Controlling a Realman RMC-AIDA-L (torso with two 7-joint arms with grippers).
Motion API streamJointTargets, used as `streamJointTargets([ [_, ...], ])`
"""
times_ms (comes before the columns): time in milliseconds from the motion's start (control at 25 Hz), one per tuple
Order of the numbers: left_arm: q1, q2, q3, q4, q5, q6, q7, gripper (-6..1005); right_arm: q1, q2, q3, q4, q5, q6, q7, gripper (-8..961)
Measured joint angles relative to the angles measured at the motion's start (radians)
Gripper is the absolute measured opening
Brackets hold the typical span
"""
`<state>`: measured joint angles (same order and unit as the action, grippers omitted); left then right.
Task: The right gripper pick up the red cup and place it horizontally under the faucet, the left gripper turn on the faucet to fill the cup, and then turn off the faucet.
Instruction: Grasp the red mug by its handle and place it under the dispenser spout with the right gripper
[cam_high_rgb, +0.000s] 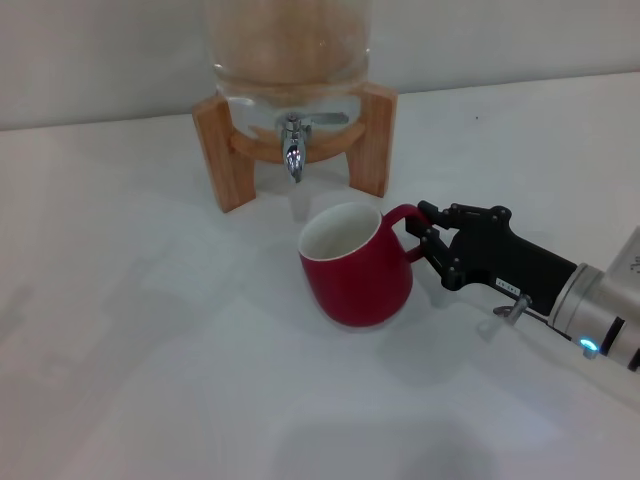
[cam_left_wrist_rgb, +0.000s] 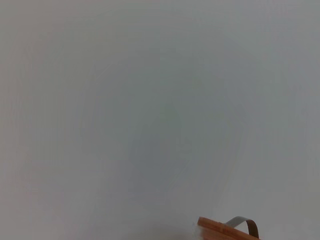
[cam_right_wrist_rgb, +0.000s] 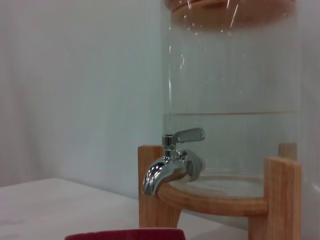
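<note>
The red cup (cam_high_rgb: 355, 265) is in front of the faucet (cam_high_rgb: 294, 150) and a little to its right, tilted so its off-white inside faces up and left. My right gripper (cam_high_rgb: 425, 240) reaches in from the right and is shut on the cup's loop handle. In the right wrist view the chrome faucet (cam_right_wrist_rgb: 170, 167) is close ahead with its lever (cam_right_wrist_rgb: 187, 135) lying level. The cup's rim (cam_right_wrist_rgb: 125, 234) shows just below and short of the spout. My left gripper is out of view.
The glass jar (cam_high_rgb: 290, 50), part full of water (cam_right_wrist_rgb: 235, 145), rests on a wooden stand (cam_high_rgb: 222, 150) at the back of the white table (cam_high_rgb: 150, 350). The left wrist view shows a pale wall and a wooden edge (cam_left_wrist_rgb: 220, 230).
</note>
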<state>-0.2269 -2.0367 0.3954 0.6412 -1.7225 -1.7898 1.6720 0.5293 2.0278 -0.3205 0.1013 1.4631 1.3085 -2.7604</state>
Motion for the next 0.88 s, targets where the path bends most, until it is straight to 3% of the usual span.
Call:
streamJointTargets([
  [320, -0.003, 0.0, 0.005, 0.002, 0.032, 0.0, 0.006, 874, 0.014, 0.0, 0.001, 0.001, 0.002, -0.014, 0.002, 149],
  [640, 0.006, 0.01, -0.033, -0.054, 0.057, 0.199, -0.021, 874, 0.011, 0.0, 0.001, 0.002, 0.003, -0.001, 0.003, 149],
  [880, 0.018, 0.009, -0.033, -0.067, 0.057, 0.222, -0.01, 875, 0.015, 0.0, 0.002, 0.002, 0.003, 0.003, 0.004, 148],
])
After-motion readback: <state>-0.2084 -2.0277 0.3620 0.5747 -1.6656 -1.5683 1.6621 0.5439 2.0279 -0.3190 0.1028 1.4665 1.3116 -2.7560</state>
